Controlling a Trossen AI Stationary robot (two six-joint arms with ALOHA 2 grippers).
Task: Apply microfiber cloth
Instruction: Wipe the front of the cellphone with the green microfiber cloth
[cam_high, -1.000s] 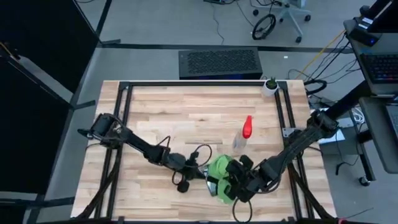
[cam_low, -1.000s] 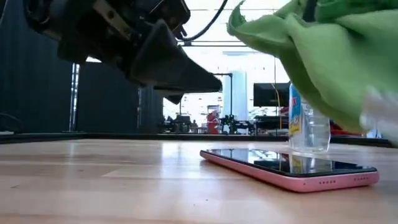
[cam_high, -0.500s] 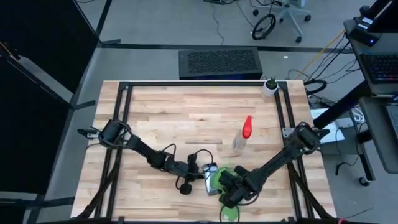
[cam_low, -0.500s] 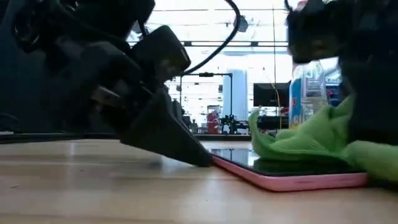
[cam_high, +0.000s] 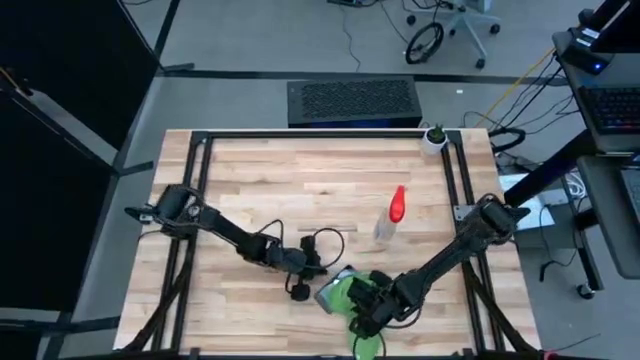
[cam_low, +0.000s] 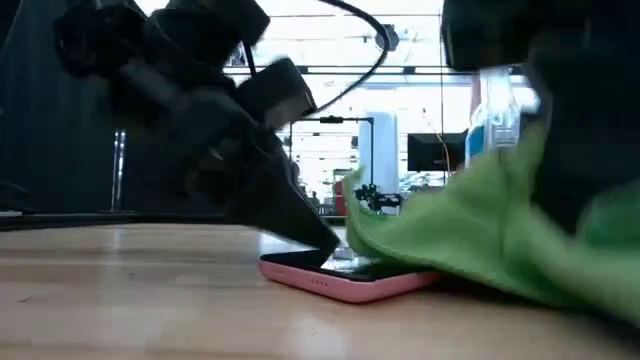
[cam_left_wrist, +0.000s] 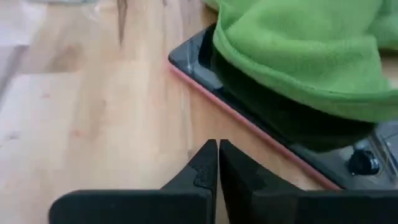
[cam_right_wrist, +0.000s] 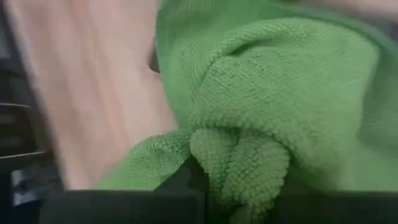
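Observation:
The bright green microfiber cloth (cam_high: 352, 293) lies bunched over a black phone in a pink case (cam_high: 330, 291) near the table's front edge. Most of the screen (cam_left_wrist: 205, 59) is covered, and a tail of cloth (cam_high: 368, 345) reaches the front edge. My right gripper (cam_high: 372, 303) is shut on the cloth above the phone. My left gripper (cam_left_wrist: 218, 146) is shut and low at the phone's left end (cam_low: 300, 272), fingertips beside its pink edge. My right gripper pinches a bunched fold of the cloth (cam_right_wrist: 239, 163) between its two fingers, coming from above and slanting toward the table's left. Several layers are gathered there. The cloth sags below the fingers onto the phone's screen (cam_low: 375, 268). Whether my left gripper's tip touches the phone, I cannot tell.
A clear spray bottle with a red nozzle (cam_high: 392, 214) stands upright behind the phone, toward the table's middle right. A small white pot (cam_high: 434, 139) sits at the far right corner. Bare wood (cam_high: 260, 190) spreads across the table's left and far parts.
My right gripper has come down toward the near edge and the left, bringing the cloth from hanging clear onto the phone's screen. My left gripper has dropped to the phone's left end. The phone has turned about on the table and now lies slantwise.

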